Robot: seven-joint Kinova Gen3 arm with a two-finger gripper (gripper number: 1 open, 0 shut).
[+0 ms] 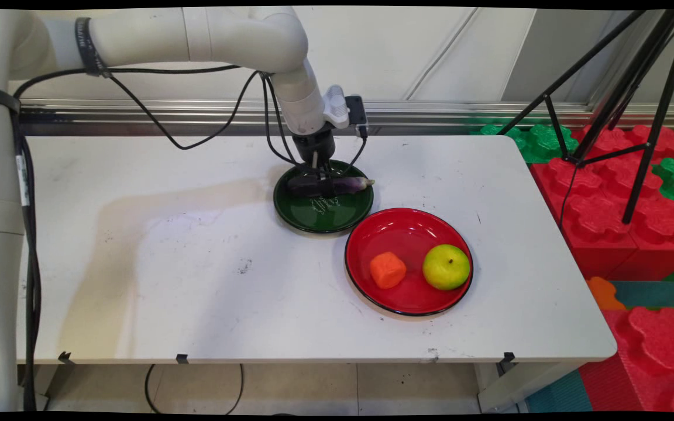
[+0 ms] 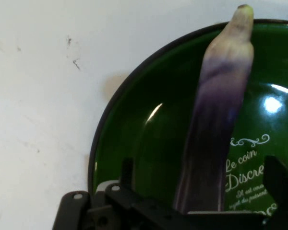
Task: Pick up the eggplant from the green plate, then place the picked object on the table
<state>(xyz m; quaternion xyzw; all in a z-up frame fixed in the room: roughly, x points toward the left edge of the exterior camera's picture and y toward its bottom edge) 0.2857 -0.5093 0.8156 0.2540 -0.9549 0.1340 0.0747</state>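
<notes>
Hand view shows the fingers (image 2: 134,184) straddling the eggplant (image 2: 216,115) on the green plate (image 2: 134,124); they do not clamp it yet. A centred, square grip suits it. Nearby, the red plate (image 1: 407,225) holds an orange block (image 1: 387,269) and apple (image 1: 446,266).

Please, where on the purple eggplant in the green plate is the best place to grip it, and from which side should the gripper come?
Probably the dark, thicker part of the eggplant, coming from above. It lies flat on the green plate, so its sides are free for fingers to straddle its width. The pale end tapers and reaches the rim, so it would likely slip. The gripper is already over that thick part.
</notes>
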